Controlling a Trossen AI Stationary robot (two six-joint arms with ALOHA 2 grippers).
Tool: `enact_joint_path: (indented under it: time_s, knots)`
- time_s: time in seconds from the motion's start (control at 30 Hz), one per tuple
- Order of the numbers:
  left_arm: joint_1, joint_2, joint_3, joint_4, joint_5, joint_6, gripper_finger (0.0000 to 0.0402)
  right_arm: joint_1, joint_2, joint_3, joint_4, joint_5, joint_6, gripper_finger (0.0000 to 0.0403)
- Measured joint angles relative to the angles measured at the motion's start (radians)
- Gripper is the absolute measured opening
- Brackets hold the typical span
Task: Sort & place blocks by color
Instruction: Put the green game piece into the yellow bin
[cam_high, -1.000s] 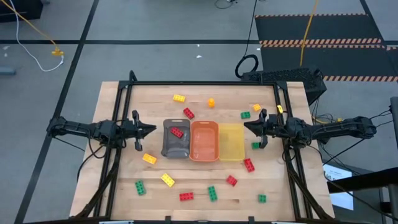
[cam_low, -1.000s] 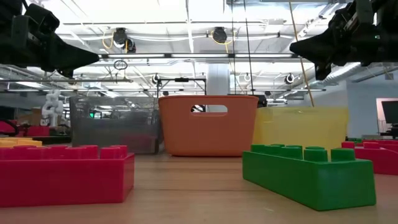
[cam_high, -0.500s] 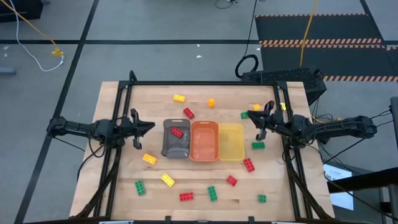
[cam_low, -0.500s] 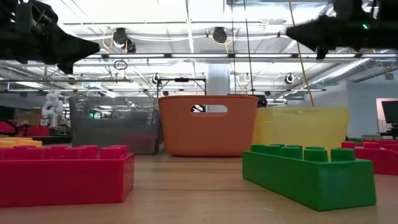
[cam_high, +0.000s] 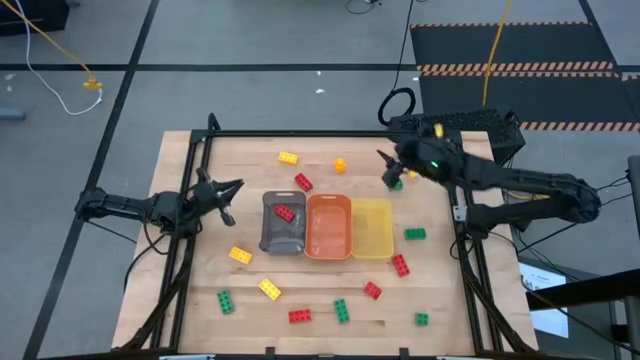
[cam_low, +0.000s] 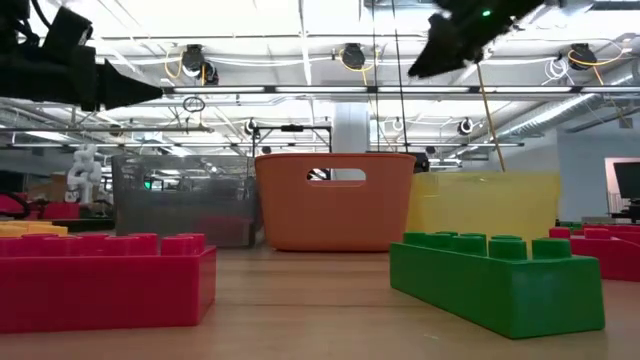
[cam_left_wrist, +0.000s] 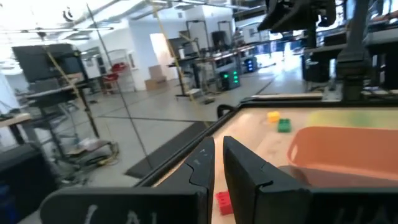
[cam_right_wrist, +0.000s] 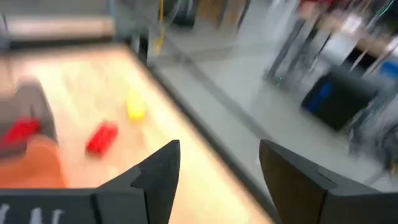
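Since a second ago the right gripper has swung toward the table's far edge, jaws spread and apparently empty. Left gripper hovers clenched beside the grey tray. Blocks lie scattered; no writing is legible.

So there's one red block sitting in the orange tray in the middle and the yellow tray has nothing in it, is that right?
Not quite. In the high view the red block lies in the grey tray, not the orange tray, which sits in the middle but shows no block in it. The yellow tray shows nothing in it, as you said.
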Motion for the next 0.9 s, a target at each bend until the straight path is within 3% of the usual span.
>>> enact_joint_path:
  time_s: [0.23, 0.4, 0.67, 0.8, 0.9]
  knots:
    - [0.001, 0.000, 0.011, 0.049, -0.011, 0.113, 0.0037, -0.157, 0.270, 0.265, -0.302, -0.168, 0.000, 0.0200]
    - [0.035, 0.071, 0.175, -0.091, -0.039, 0.086, 0.0037, -0.233, 0.388, 0.308, -0.398, -0.214, -0.006, 0.0202]
    - [0.180, 0.431, 0.492, -0.309, 0.002, 0.022, 0.0038, -0.315, 0.481, 0.308, -0.480, -0.253, -0.080, 0.0204]
    - [0.281, 0.649, 0.575, -0.329, 0.057, 0.016, 0.0041, -0.326, 0.507, 0.308, -0.497, -0.293, -0.092, 0.0204]
    - [0.382, 0.789, 0.610, -0.374, 0.058, 0.017, 0.0069, -0.326, 0.510, 0.308, -0.507, -0.291, -0.099, 0.0205]
